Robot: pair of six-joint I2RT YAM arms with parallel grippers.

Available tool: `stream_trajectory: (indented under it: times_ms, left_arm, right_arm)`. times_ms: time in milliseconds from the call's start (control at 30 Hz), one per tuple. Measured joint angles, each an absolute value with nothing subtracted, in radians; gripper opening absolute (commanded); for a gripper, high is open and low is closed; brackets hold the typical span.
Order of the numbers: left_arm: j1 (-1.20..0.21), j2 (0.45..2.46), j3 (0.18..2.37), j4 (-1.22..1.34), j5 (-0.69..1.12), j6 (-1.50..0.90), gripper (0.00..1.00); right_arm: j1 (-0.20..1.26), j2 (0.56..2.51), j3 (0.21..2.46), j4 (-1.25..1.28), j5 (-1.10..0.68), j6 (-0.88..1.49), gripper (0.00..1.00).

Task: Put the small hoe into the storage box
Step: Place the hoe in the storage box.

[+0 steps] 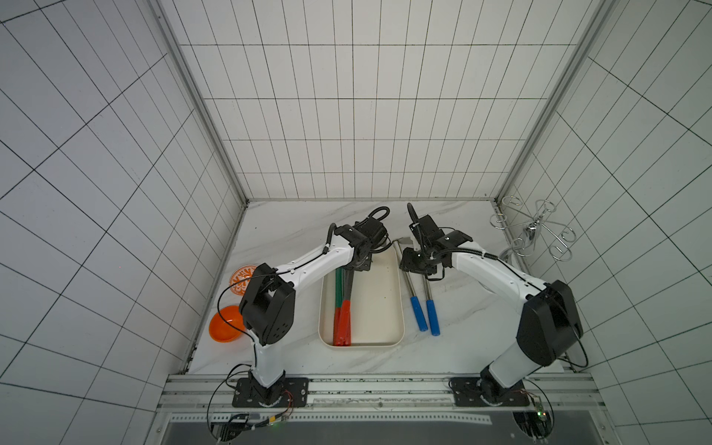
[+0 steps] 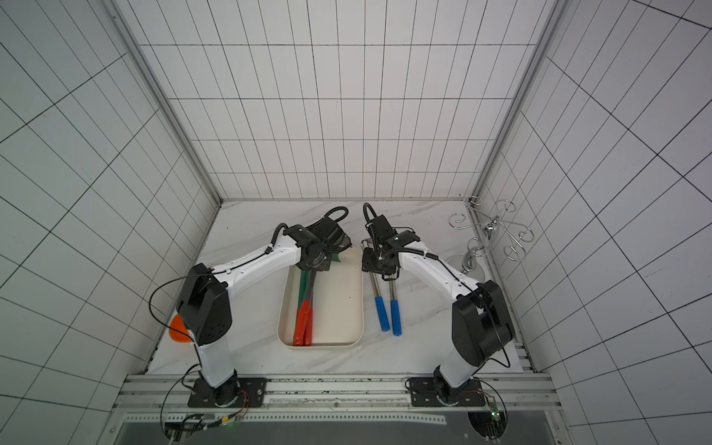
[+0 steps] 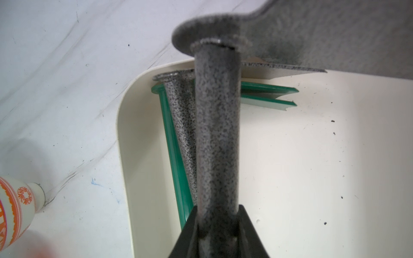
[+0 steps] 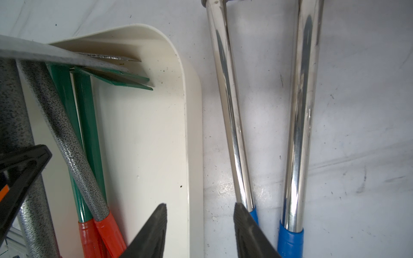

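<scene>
two hoes [image 1: 339,323] lie in storage box [image 1: 381,300] (left tool [image 3: 218,214] grips third hoe [image 3: 216,134])

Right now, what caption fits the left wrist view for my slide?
Left jaws clamp a speckled grey metal hoe shaft over the cream-white plastic storage box holding green-shafted hoes.

Back wall [image 1: 366,115] and side walls [image 1: 96,173]: white rectangular tiles, dark grout lines. Aluminium posts [image 1: 203,115] run up the rear corners. Counter [image 1: 293,227]: white, grey marble veining, scuffed. Aluminium rail [image 1: 385,385] borders its front edge. Lighting even.
</scene>
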State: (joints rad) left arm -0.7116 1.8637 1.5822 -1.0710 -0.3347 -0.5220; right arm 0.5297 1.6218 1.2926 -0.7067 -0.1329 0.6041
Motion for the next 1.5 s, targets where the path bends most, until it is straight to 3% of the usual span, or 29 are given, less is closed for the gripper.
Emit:
stream_trajectory:
  times_ms: [1500]
  left_arm:
    - [-0.726,1.862,1.489,-1.051,-0.318,-0.667,0.0]
  right_arm:
    - [0.523,1.596,1.238,-0.677,-0.148,0.604,0.5]
